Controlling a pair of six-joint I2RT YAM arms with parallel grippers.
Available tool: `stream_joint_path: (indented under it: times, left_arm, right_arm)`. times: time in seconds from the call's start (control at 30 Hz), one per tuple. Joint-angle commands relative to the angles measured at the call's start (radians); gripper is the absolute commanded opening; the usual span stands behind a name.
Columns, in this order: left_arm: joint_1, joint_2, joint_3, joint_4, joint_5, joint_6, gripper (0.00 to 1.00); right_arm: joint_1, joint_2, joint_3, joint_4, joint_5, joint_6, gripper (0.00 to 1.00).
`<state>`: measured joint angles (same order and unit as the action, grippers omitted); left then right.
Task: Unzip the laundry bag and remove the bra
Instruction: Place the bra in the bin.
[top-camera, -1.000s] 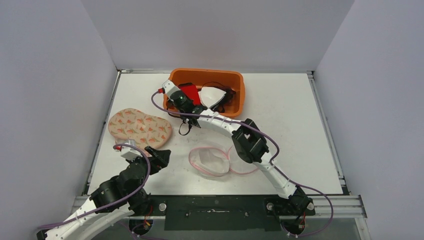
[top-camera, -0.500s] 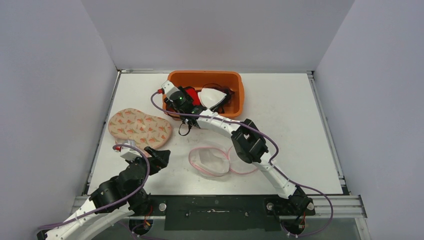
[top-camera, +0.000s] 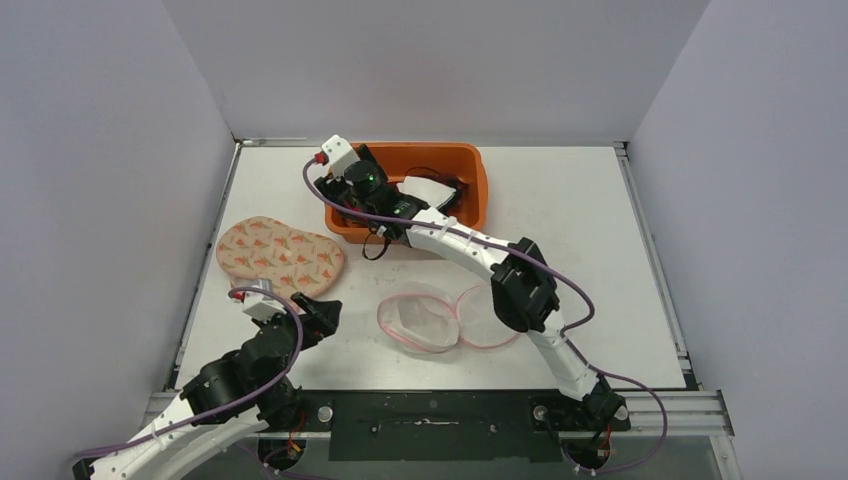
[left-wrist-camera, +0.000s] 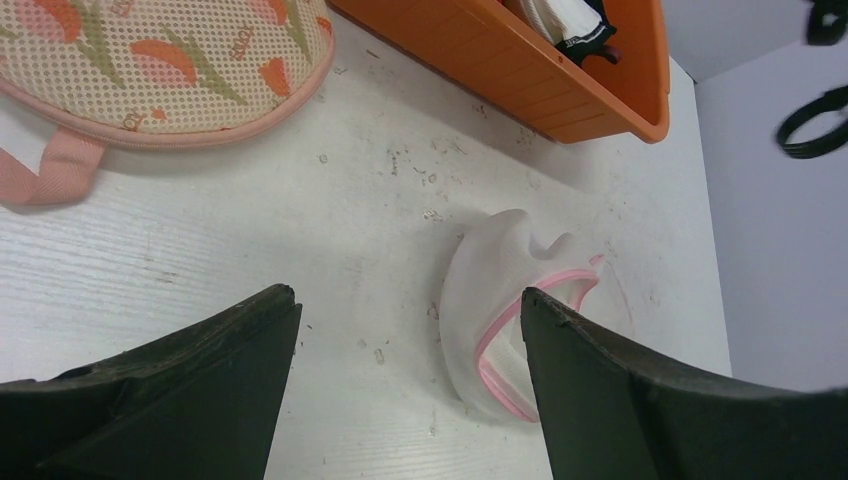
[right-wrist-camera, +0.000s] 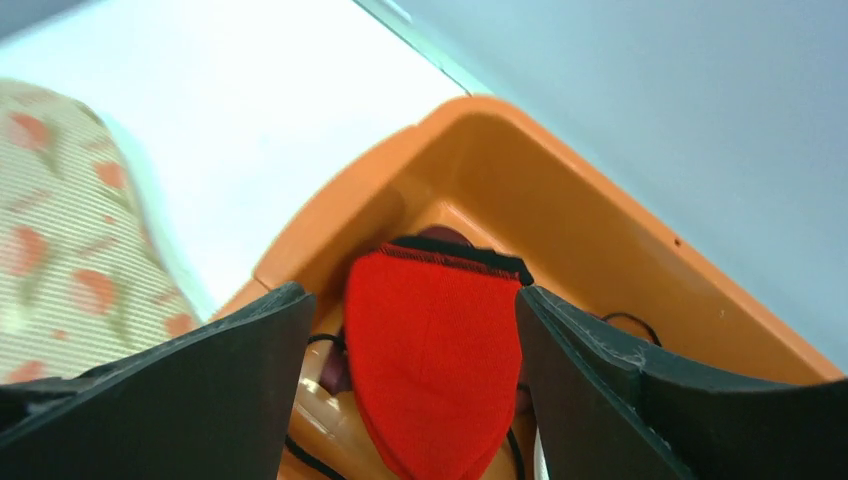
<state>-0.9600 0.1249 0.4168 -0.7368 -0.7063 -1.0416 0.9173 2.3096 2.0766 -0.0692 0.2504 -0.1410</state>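
Two bags on table: clear mesh laundry bag (top-camera: 420, 325), pink-trimmed, slack and gaping at lower centre; carrot-print pouch (top-camera: 280, 255) at left centre, zip state unclear. Red bra (right-wrist-camera: 430, 350) lies in orange bin (top-camera: 480, 195), upper centre. Right gripper (right-wrist-camera: 410, 300) over it, fingers spread, gripping nothing. Left gripper (left-wrist-camera: 410, 298) also spread, low over table at lower left. Bra likely light, floppy, cup springy; best hold at cup edge or strap. Straps mostly hidden. White item (top-camera: 425, 192) beside bra hard to identify. Pouch contents unseen.

Tiny printed words dot the carrot-print pouch (left-wrist-camera: 150, 60), too small to read.
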Motion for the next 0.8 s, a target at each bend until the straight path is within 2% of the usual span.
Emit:
stream_joint_path:
  times: [0.0, 0.1, 0.27, 0.33, 0.5, 0.77]
  left_arm:
    - [0.003, 0.026, 0.02, 0.043, -0.015, 0.023, 0.79]
    - [0.004, 0.051, 0.015, 0.084, -0.01, 0.04, 0.79]
    - [0.004, 0.113, 0.022, 0.141, 0.012, 0.074, 0.79]
    - [0.004, 0.139, 0.024, 0.179, 0.045, 0.101, 0.79]
    - [0.003, 0.21, 0.037, 0.215, 0.09, 0.13, 0.79]
    - [0.006, 0.227, 0.034, 0.23, 0.093, 0.129, 0.79]
  right_arm:
    - [-0.027, -0.143, -0.007, 0.025, -0.136, 0.105, 0.75]
    - [-0.086, -0.154, 0.024, -0.009, -0.275, 0.231, 0.67]
    - [-0.194, -0.066, 0.135, -0.061, -0.577, 0.47, 0.28]
    - [-0.226, -0.034, 0.143, -0.042, -0.653, 0.544, 0.2]
    - [-0.259, 0.042, 0.173, -0.061, -0.699, 0.584, 0.15]
    - [-0.259, 0.139, 0.195, -0.111, -0.666, 0.556, 0.16]
